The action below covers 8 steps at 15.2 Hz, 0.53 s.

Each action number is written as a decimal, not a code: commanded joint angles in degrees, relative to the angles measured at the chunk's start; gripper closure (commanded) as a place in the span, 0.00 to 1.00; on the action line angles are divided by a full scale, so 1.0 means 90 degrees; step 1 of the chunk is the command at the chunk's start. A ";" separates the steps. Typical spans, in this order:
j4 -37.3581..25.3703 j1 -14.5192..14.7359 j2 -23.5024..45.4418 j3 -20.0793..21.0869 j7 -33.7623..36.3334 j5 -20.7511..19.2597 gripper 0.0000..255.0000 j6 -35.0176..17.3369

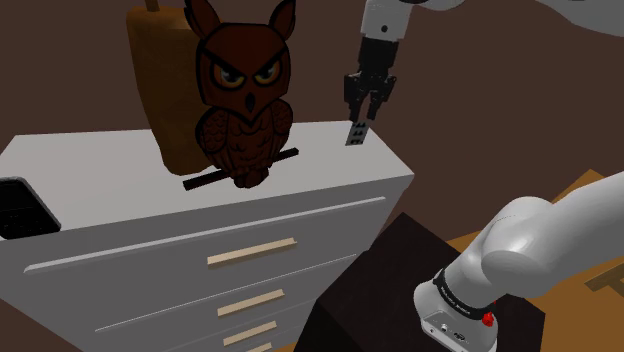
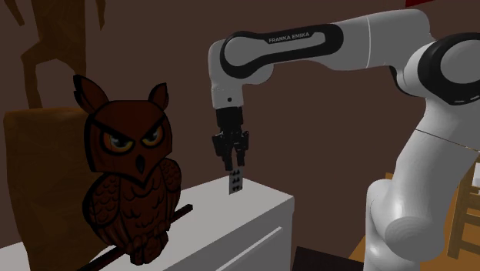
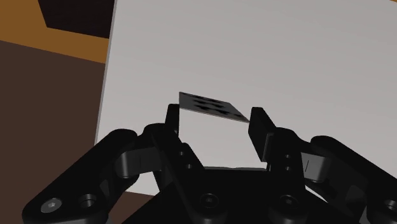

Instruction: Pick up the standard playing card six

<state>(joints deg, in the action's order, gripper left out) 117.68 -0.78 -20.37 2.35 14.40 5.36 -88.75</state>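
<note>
The black gripper [image 1: 358, 118] is clenched on the playing card [image 1: 355, 133], which hangs on edge from its fingertips, with dark pips showing in the wrist view. In the shoulder view the card sits at about four o'clock from the owl figure [image 1: 245, 100]. It seems to hang just clear of the white dresser [image 1: 100, 170] top.

Owl [image 1: 243, 100] on dresser [image 1: 100, 165] — card [image 1: 356, 135] above, in pincer [image 1: 361, 117]

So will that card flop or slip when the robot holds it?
Probably not floppy: the playing card hangs straight from the gripper. It looks thin and light, so it might slip, pinched only at its top edge.
</note>
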 commanded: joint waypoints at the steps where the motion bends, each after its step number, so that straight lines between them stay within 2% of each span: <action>1: 0.0008 -0.0005 0.0046 -0.0010 -0.0013 -0.0002 1.00 0.0037; 8: -0.0676 -0.0011 0.0133 -0.0018 0.0031 -0.0005 1.00 0.0632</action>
<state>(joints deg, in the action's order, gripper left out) 112.93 -0.80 -19.24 2.32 14.75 5.45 -83.30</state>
